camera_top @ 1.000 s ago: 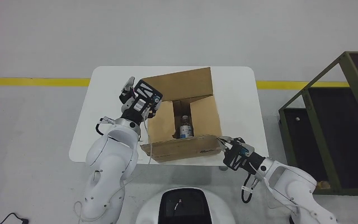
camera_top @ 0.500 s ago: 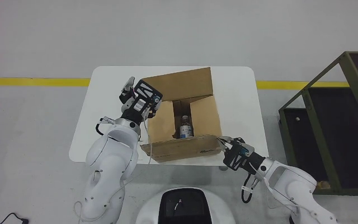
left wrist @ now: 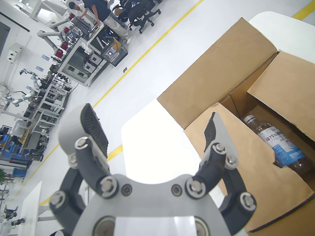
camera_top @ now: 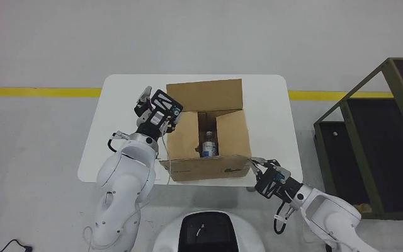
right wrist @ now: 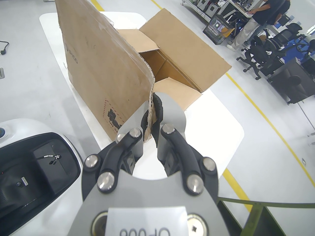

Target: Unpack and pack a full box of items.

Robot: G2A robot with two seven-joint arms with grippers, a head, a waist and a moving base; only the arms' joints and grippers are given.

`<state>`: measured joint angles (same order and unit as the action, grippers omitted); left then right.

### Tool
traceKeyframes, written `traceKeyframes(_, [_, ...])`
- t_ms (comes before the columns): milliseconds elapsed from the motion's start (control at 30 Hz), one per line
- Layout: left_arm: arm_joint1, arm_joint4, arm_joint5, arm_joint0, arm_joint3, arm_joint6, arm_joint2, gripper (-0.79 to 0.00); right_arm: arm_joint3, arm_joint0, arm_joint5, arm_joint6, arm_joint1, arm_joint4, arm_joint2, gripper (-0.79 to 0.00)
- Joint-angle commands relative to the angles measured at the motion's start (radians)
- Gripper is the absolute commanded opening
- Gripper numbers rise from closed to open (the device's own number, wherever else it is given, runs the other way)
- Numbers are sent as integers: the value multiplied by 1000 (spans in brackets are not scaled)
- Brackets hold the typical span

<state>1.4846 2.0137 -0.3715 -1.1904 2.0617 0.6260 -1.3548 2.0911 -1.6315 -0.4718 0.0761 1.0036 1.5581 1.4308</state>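
One flap (right wrist: 98, 57) corner pinched by right gripper (right wrist: 154, 104), left gripper (left wrist: 149, 112) spread beside box (left wrist: 216, 74)

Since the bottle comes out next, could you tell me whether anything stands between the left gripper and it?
Yes: a side flap stands between the open left gripper and the bottle, covering its lower end. From straight above, the gap between the flaps over the bottle looks open.
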Motion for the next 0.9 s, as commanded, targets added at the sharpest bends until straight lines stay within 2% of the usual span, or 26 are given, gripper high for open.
traceKeyframes(0, [0,0,0,0,0,0,0,0,4,-15,-3,-3,-1,11,5,-785])
traceKeyframes(33, [0,0,0,0,0,0,0,0,3,-22,-3,-7,-1,14,7,-785])
traceKeyframes(67, [0,0,0,0,0,0,0,0,3,-29,-8,-4,-2,18,8,-736])
traceKeyframes(100, [0,0,0,0,0,0,0,0,5,-34,-19,2,-3,29,8,-628])
traceKeyframes(233, [0,0,0,0,0,0,0,0,5,-50,-48,17,-4,46,3,-468])
traceKeyframes(533, [0,0,0,0,0,0,0,0,45,-126,-93,22,-12,98,27,-434])
traceKeyframes(867, [0,0,0,0,0,0,0,0,71,-218,-156,4,-23,146,69,-471])
